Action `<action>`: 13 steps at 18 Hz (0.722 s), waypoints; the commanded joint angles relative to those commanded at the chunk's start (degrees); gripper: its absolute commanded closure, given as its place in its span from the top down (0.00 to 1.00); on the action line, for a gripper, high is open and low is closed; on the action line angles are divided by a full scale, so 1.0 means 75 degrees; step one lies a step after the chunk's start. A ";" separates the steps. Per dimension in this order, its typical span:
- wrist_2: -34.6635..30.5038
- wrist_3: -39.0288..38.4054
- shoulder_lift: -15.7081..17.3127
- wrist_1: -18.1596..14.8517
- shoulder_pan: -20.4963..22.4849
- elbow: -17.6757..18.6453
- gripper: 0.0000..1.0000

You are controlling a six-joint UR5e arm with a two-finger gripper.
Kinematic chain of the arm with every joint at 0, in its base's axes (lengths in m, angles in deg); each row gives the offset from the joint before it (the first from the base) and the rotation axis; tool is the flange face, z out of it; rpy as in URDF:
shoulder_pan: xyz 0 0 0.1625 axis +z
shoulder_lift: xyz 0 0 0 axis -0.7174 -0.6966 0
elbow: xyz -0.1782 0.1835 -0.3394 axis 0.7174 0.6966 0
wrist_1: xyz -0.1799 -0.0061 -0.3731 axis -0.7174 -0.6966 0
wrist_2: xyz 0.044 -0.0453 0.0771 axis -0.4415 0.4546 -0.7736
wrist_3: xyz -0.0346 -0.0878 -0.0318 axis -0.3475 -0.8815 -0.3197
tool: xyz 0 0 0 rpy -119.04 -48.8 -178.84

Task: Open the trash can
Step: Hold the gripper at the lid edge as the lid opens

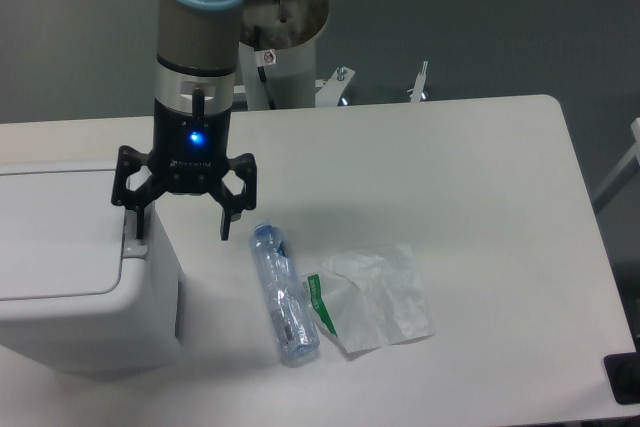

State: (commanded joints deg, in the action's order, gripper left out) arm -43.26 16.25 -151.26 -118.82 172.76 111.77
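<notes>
The trash can (85, 277) is a large white boxy bin at the left edge of the table, its flat lid down. A grey push tab (135, 245) sits at the lid's right edge. My gripper (182, 234) hangs open over the bin's right rim. Its left fingertip (138, 230) rests on or just above the tab, and its right fingertip (226, 231) hangs past the bin's side over the table. Nothing is between the fingers.
A crushed clear plastic bottle (282, 293) lies on the table right of the bin. A crumpled clear bag (375, 297) with a green strip lies beside it. The arm's base (285, 47) stands at the back edge.
</notes>
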 joint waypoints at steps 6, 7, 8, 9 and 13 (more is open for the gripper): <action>0.0000 0.0012 -0.0035 0.0000 0.0012 -0.0023 1.00; 0.0000 0.0012 -0.0035 0.0000 0.0012 -0.0023 1.00; 0.0000 0.0012 -0.0035 0.0000 0.0012 -0.0023 1.00; 0.0000 0.0012 -0.0024 0.0000 0.0012 -0.0047 1.00; 0.0023 0.0012 0.0094 0.0000 0.0093 -0.0269 1.00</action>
State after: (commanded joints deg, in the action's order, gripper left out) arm -43.09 16.33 -150.56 -118.82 173.46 109.75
